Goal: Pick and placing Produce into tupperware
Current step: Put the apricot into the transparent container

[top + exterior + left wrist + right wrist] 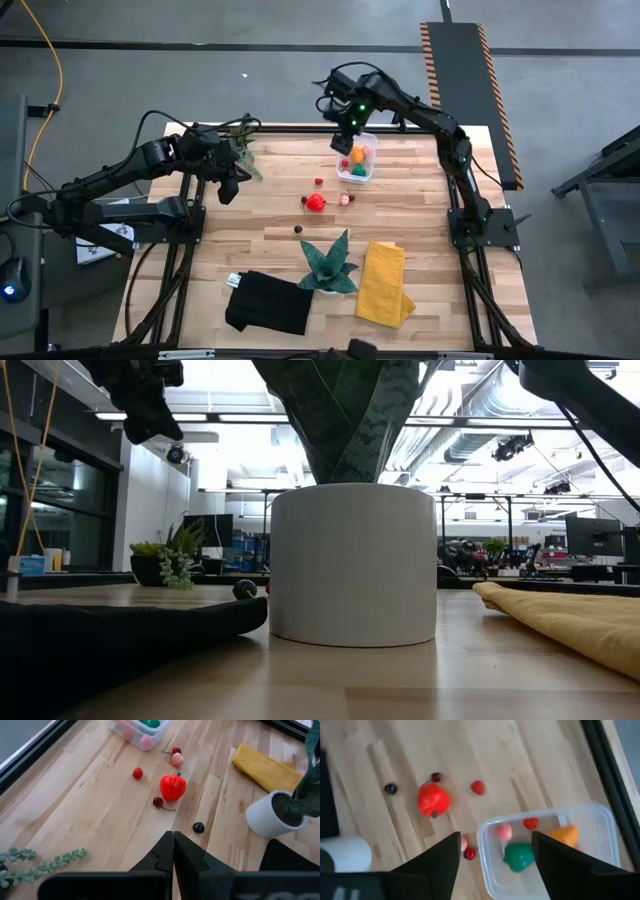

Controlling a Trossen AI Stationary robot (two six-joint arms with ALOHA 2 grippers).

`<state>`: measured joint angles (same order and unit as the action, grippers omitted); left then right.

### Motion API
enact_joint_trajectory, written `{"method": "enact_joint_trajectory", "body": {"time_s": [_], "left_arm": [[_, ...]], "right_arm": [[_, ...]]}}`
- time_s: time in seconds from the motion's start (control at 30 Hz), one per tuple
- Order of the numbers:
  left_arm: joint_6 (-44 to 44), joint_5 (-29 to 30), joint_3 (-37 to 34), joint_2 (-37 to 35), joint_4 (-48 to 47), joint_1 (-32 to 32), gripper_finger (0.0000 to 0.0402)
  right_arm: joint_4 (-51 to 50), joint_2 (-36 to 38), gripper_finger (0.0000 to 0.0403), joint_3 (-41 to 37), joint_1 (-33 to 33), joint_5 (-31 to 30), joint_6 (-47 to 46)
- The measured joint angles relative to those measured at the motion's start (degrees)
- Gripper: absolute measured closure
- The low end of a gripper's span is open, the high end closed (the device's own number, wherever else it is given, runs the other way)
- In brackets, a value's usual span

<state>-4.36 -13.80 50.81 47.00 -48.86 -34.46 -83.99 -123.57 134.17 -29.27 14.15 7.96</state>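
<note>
The clear tupperware (357, 160) stands at the table's back edge, just right of centre, and holds an orange piece (564, 835), a green one (519, 856), a pink one (503, 831) and a small red one (530, 823). On the wood near it lie loose produce: a red pepper (315, 201), a small red berry (319, 182), a pink piece with a cherry (346, 199) and a dark ball (298, 229). My right gripper (495, 865) hangs open above the tub, pointing down, with nothing between its fingers. My left gripper (173, 855) is shut, raised over the table's left side.
A teal spiky plant in a white pot (328, 265) stands near the front, with a folded yellow cloth (385, 282) to its right and a black cloth (268, 303) to its left. A small leafy plant (243, 150) sits at the far left. Bare wood lies mid-table.
</note>
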Motion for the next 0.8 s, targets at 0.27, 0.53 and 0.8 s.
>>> {"method": "enact_joint_trajectory", "body": {"time_s": [0.27, 0.53, 0.8], "left_arm": [[0.0, 2.41, 0.01, 0.0, -0.02, 0.0, 0.0401], [0.0, 2.51, 0.02, 0.0, -0.04, -0.01, 0.0401], [0.0, 2.51, 0.02, 0.0, -0.61, -0.02, 0.0401]], "right_arm": [[0.37, 0.6, 0.0231, -0.09, 4.26, 3.28, 8.49], [-1.97, 2.58, 0.024, -0.09, 7.1, 2.53, 10.3], [-4.17, 2.6, 0.024, -0.09, 9.72, -2.22, 9.98]]}}
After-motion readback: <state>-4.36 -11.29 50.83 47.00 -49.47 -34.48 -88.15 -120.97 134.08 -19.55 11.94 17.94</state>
